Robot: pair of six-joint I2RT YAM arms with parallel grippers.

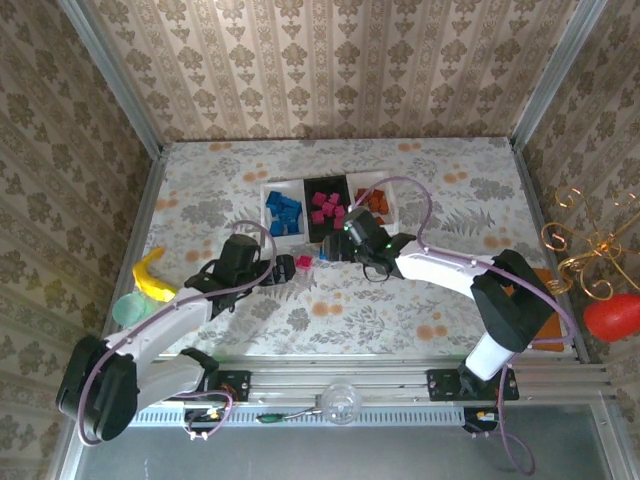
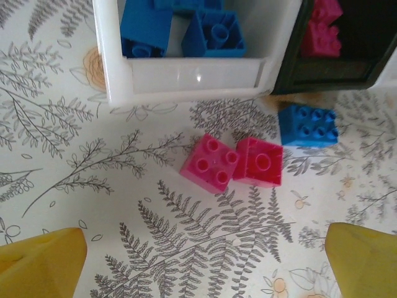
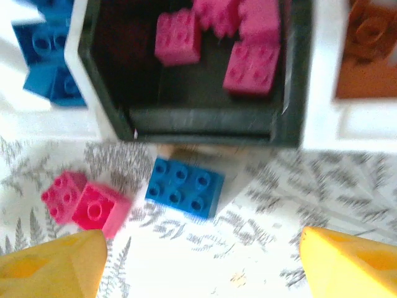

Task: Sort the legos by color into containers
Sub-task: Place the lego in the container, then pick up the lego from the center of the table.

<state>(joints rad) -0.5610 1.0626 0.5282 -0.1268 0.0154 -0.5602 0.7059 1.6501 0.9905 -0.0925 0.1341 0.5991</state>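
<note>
Blue brick (image 3: 185, 187) lies studs-up, long axis roughly along the black tray (image 3: 205, 121).

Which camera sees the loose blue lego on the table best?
The left wrist view: the blue lego is sharp, with clear studs. The right wrist view shows it whole but blurry. From the top it's too tiny to tell.

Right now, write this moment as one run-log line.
left hand: open, empty | right hand: open, empty | loose: two pink legos, one blue lego, in front of containers
</note>
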